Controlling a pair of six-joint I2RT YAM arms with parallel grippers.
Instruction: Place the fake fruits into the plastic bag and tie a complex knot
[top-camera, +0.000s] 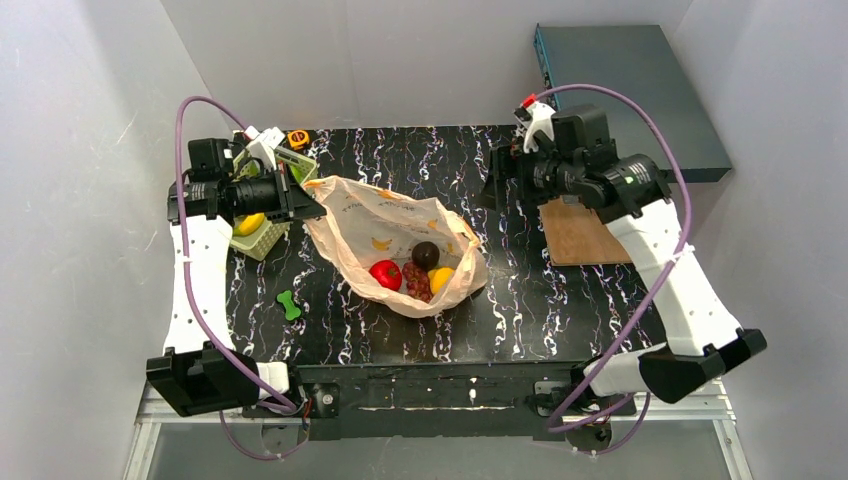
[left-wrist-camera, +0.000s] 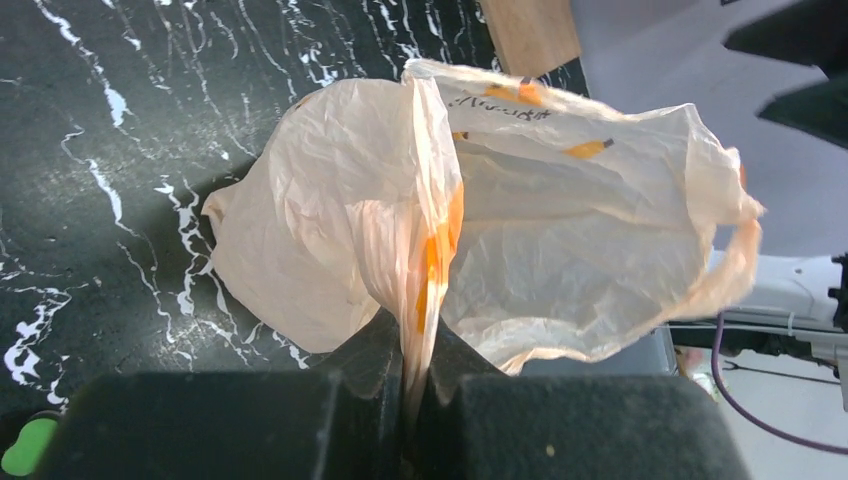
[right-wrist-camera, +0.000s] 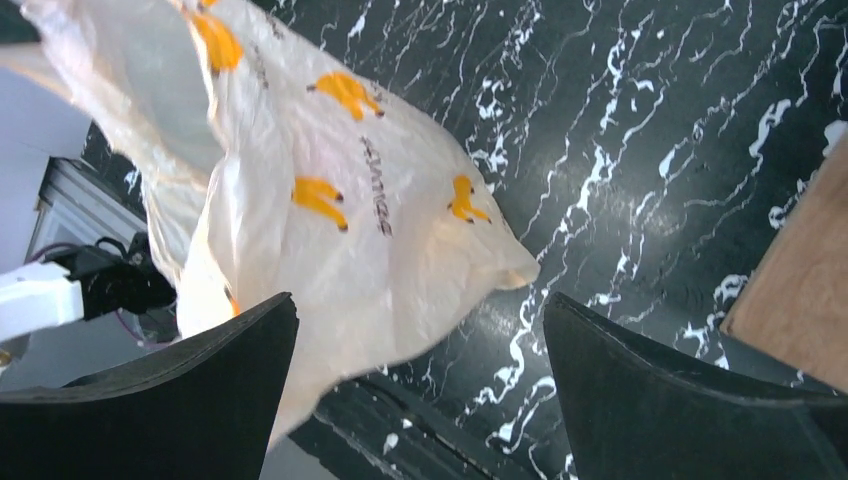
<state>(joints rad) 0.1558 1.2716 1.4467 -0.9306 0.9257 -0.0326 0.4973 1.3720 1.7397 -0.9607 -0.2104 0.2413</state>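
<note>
The peach plastic bag (top-camera: 372, 222) lies open in the middle of the black table. Inside it I see a red apple (top-camera: 385, 274), a dark plum (top-camera: 426, 254), a yellow-orange citrus (top-camera: 441, 279) and a dark red grape bunch (top-camera: 417, 285). My left gripper (top-camera: 312, 206) is shut on the bag's left rim; the wrist view shows the film (left-wrist-camera: 560, 230) pinched between the fingers (left-wrist-camera: 380, 345). My right gripper (right-wrist-camera: 420, 360) is open, just off the bag's right side (right-wrist-camera: 330, 210) and holding nothing. No knot is in view.
A light green basket (top-camera: 262, 240) with a yellow fruit (top-camera: 250, 222) in it sits under the left arm. A green bone toy (top-camera: 289, 304) lies front left. A wooden board (top-camera: 585, 232) and a teal box (top-camera: 630, 95) are at the right.
</note>
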